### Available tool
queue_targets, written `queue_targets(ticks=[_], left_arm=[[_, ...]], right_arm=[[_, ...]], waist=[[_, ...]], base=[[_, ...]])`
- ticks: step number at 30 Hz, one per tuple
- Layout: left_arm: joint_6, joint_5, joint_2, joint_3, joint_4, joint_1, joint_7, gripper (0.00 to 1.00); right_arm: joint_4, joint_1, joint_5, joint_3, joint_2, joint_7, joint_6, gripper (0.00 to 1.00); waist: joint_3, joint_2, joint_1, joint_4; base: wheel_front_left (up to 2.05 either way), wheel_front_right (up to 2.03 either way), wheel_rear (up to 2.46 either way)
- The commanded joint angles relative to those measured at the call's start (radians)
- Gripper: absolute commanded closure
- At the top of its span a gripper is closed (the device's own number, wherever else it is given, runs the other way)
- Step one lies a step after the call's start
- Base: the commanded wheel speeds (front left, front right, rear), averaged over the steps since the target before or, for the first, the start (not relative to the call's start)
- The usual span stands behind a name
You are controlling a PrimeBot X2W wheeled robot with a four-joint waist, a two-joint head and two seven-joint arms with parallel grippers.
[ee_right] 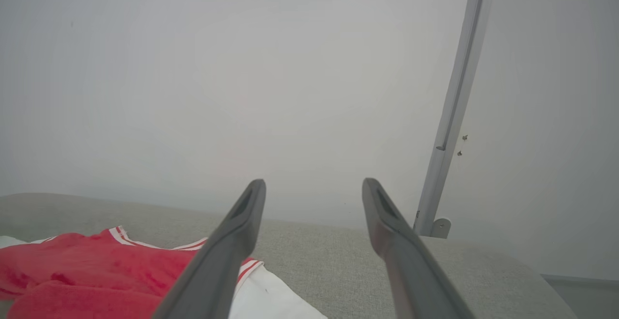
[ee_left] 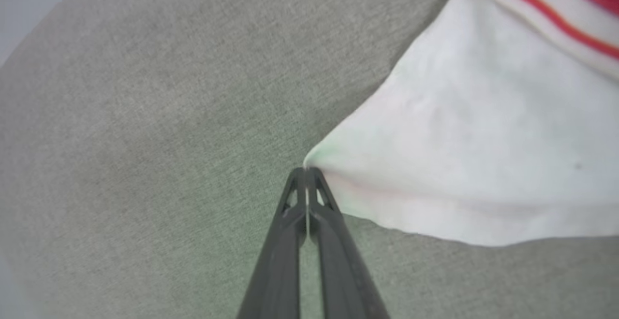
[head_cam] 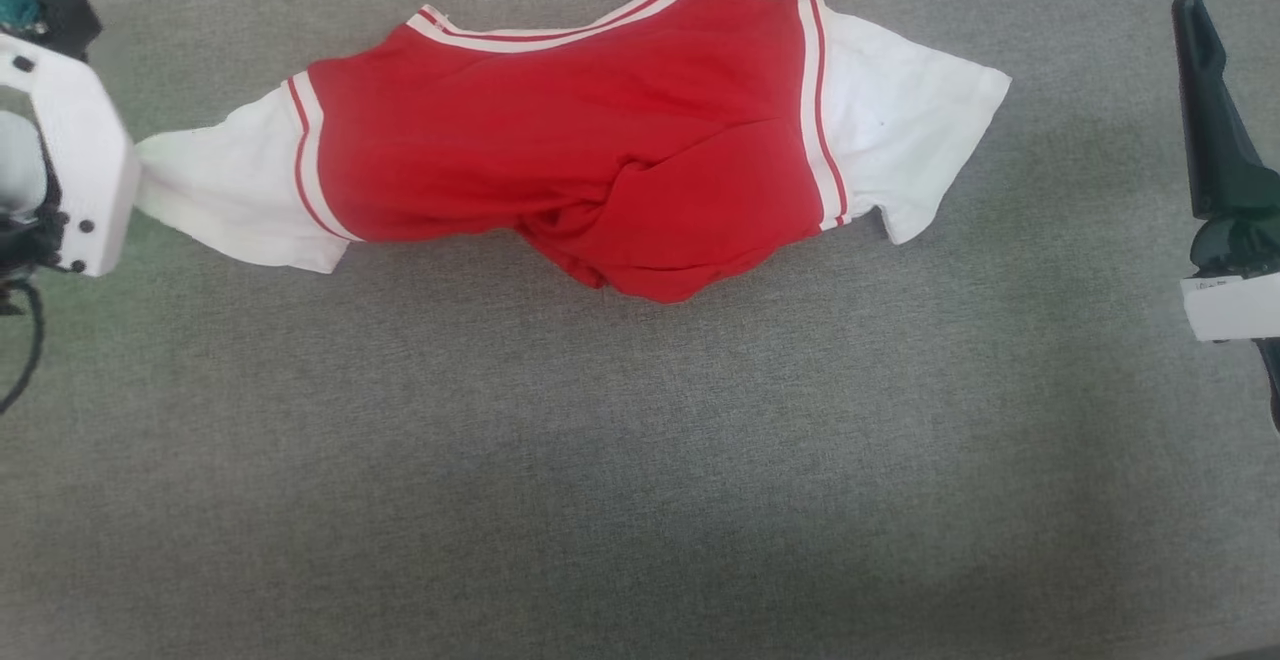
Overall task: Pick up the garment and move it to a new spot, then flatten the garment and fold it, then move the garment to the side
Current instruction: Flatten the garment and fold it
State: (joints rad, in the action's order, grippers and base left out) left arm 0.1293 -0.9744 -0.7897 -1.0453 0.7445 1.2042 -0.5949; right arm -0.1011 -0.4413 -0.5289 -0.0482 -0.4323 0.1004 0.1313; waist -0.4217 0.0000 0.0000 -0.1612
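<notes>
Garment (head_cam: 600,130) flat-ish on grey fabric surface (head_cam: 640,460), toward 12 o'clock in head view. Red body bunched at its 6 o'clock edge.
9 o'clock sleeve (head_cam: 230,200) stretched to point, 3 o'clock sleeve (head_cam: 910,130) loose.
Left gripper (ee_left: 307,171) at 9 o'clock: fingers pressed together, pinching tip of 9 o'clock sleeve.
Right gripper (ee_right: 314,186) at 3 o'clock: fingers spread, nothing between them, apart from cloth.

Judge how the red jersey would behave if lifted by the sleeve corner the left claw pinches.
Probably floppy: the garment lies bunched and creased, so it should sag when lifted. Likely light: the left claw tents its sleeve with a tiny pinch. It may drag on the textured grey surface.
</notes>
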Motion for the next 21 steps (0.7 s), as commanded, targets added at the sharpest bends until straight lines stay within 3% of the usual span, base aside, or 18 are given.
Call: queue_targets(ticks=[1, 3, 4, 6, 7, 8, 16, 19, 21], left_arm=[[0.001, -0.001, -0.001, 0.004, 0.008, 0.008, 0.009, 1.0], [0.001, -0.012, 0.016, -0.001, 0.017, -0.001, 0.034, 1.0], [0.001, -0.02, 0.022, -0.001, 0.019, -0.006, 0.053, 0.89], [0.001, -0.037, 0.03, 0.003, 0.016, -0.017, 0.098, 0.52], [0.001, -0.039, 0.03, 0.001, 0.007, -0.021, 0.128, 0.11], [0.001, -0.047, 0.03, 0.003, 0.002, -0.029, 0.161, 0.0], [0.0, -0.128, 0.069, 0.068, -0.051, -0.166, 0.466, 0.0], [-0.027, -0.121, 0.096, 0.079, -0.086, -0.233, 0.588, 0.0], [-0.068, -0.112, 0.115, 0.092, -0.11, -0.276, 0.673, 0.0]], right_arm=[[-0.008, 0.008, 0.002, 0.001, 0.0, -0.005, -0.001, 0.0], [-0.009, 0.011, 0.004, 0.002, -0.003, -0.014, -0.001, 0.0], [-0.009, 0.014, 0.005, 0.001, -0.003, -0.017, -0.001, 0.0], [-0.008, 0.024, 0.008, -0.003, -0.006, -0.026, -0.001, 0.0], [-0.006, 0.028, 0.01, -0.006, -0.01, -0.033, -0.001, 0.0], [-0.003, 0.031, 0.012, -0.009, -0.013, -0.04, -0.001, 0.0], [0.038, 0.08, 0.031, -0.038, -0.058, -0.13, -0.001, 0.0], [0.065, 0.098, 0.004, -0.05, -0.083, -0.188, -0.001, 0.0], [0.081, 0.106, -0.029, -0.069, -0.105, -0.24, -0.001, 0.0]], waist=[[0.001, 0.0, 0.0, 0.002], [0.007, 0.0, 0.0, 0.008], [0.012, 0.0, 0.0, 0.013], [0.025, 0.0, 0.0, 0.026], [0.033, 0.0, 0.0, 0.033], [0.043, 0.0, 0.0, 0.041], [0.128, 0.0, 0.0, 0.136], [0.15, 0.0, 0.0, 0.179], [0.159, 0.0, 0.0, 0.205]], base=[[0.0, 0.0, 0.0], [0.0, 0.0, 0.0], [0.0, 0.0, 0.0], [0.0, 0.0, 0.0], [0.0, 0.0, 0.0], [0.0, 0.0, 0.0], [0.0, 0.0, 0.0], [0.0, 0.0, 0.0], [0.0, 0.0, 0.0]])
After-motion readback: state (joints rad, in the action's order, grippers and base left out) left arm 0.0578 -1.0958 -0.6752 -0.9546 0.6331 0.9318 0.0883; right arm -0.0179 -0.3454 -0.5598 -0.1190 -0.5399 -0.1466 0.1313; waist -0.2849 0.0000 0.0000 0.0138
